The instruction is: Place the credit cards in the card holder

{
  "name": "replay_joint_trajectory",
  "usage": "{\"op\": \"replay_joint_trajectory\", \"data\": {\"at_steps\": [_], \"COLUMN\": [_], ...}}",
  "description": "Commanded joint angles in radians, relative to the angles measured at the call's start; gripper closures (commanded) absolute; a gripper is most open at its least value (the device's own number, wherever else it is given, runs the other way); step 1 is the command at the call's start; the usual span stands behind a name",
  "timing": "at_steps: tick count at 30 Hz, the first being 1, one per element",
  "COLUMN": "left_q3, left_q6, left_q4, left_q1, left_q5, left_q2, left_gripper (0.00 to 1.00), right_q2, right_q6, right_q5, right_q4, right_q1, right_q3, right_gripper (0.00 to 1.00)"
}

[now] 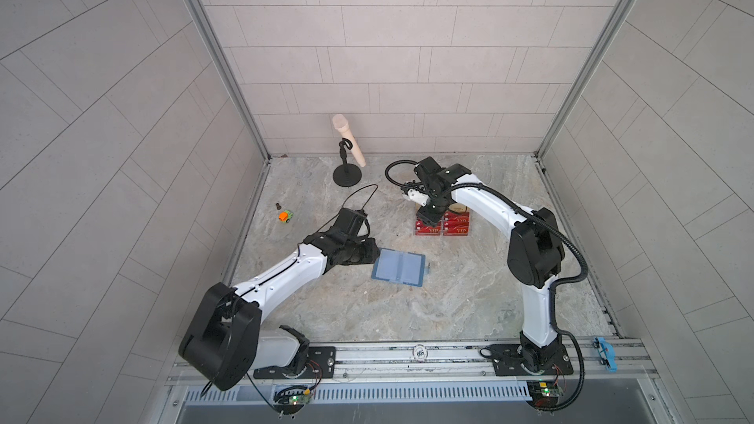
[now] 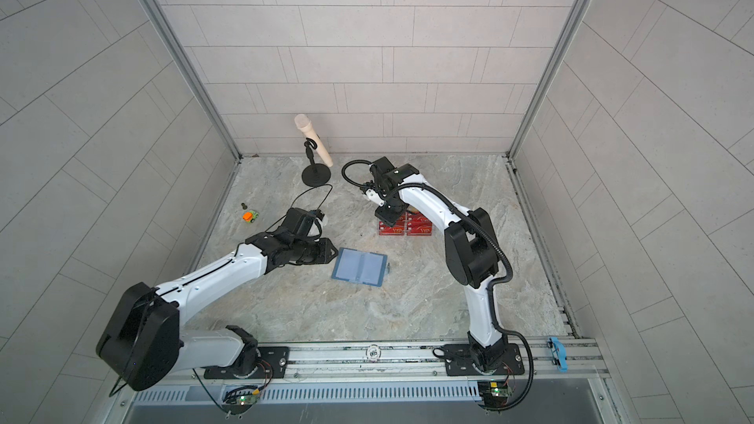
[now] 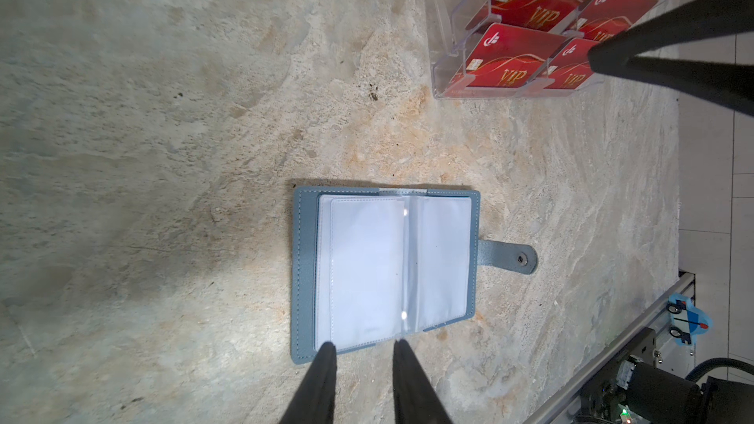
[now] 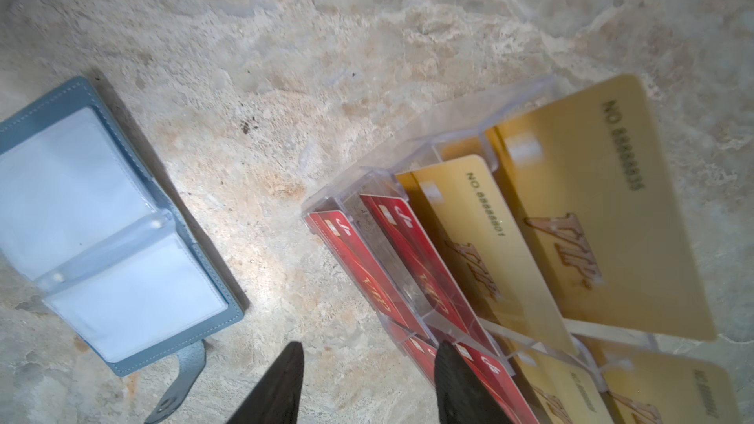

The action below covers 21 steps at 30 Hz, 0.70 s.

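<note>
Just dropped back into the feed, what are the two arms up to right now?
The holder lies open and flat, and its clear sleeves look empty. The left gripper sits at its edge with fingers parted, gripping nothing. The right gripper is down at the stand, fingers open by the front red cards. No card is out yet.
</note>
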Motion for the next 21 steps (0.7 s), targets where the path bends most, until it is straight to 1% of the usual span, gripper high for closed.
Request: {"op": "replay_joint_trajectory", "data": {"at_steps": [1, 8, 21], "left_q3": [-0.01, -0.007, 0.008], "left_q6": [0.018, 0.011, 0.024], "left_q4": [0.006, 0.027, 0.016], "left_q1": [0.003, 0.003, 0.003], "left_q5": [0.007, 0.022, 0.028], "left_q2": [0.014, 0.058, 0.081], "left_gripper": [0.71, 0.71, 0.71], "right_q2": [0.045, 0.078, 0.128], "right_q6": [-0.078, -0.102, -0.14], "right_q5": [-0.041, -0.072, -0.037], "right_q4": [-0.028, -0.025, -0.022], "right_q1": [-0.017, -0.02, -0.017], "right_q3": [0.022, 0.041, 0.062], "right_gripper": [0.47, 0.51, 0.52]}}
